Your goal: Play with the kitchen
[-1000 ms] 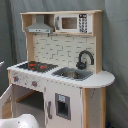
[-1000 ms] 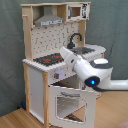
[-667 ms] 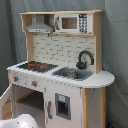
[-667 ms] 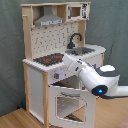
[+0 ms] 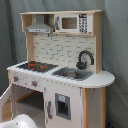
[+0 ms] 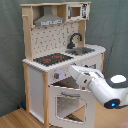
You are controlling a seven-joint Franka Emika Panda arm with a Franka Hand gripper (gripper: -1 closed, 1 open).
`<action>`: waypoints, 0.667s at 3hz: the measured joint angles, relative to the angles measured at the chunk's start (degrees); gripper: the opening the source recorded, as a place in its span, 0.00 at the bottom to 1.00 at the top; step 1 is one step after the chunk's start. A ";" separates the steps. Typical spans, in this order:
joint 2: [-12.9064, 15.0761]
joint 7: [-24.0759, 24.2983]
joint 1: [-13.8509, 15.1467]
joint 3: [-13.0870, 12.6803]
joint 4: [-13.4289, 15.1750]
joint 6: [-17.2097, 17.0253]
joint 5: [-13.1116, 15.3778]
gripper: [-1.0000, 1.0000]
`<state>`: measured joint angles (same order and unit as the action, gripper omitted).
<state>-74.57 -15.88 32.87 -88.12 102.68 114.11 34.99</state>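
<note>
One toy kitchen [image 5: 60,70] fills the centre of both exterior views, standing on a wood-look floor [image 6: 12,120] against a grey-green curtain [image 5: 115,45]. White arm [image 6: 107,90] enters from lower right of the second exterior view, reaching toward the front panel under the stovetop [image 6: 52,59], near the knobs [image 6: 59,75]. Gripper [image 6: 75,71] end is in the air, well out in front of that panel; can't tell if fingers are wide or narrow, or if anything is held.

Progress: oven door [image 6: 67,102] hangs tilted open in the second exterior view, a lower-left door [image 5: 6,102] also swung out in the first exterior view. So some play looks done; knobs, sink [image 5: 74,74], faucet [image 5: 84,59], microwave [image 5: 72,22] look untouched, judging by position only.

Materials: white flat panels, light wood edges and posts. Stovetop black with red rings, glossy. Sink grey, rectangular basin. Faucet black, curved arch. Hood [image 5: 40,26] silver, wedge-shaped. Back wall tile-patterned. Rounded white counter end at right in the first exterior view.
</note>
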 joint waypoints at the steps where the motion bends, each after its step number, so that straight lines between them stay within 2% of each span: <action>1: -0.01 2.63 -2.50 -1.42 5.40 1.18 -0.02 1.00; 2: 0.00 4.85 -5.44 -1.36 10.25 2.05 -0.01 1.00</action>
<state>-74.57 -11.03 27.43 -89.47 112.93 116.16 34.97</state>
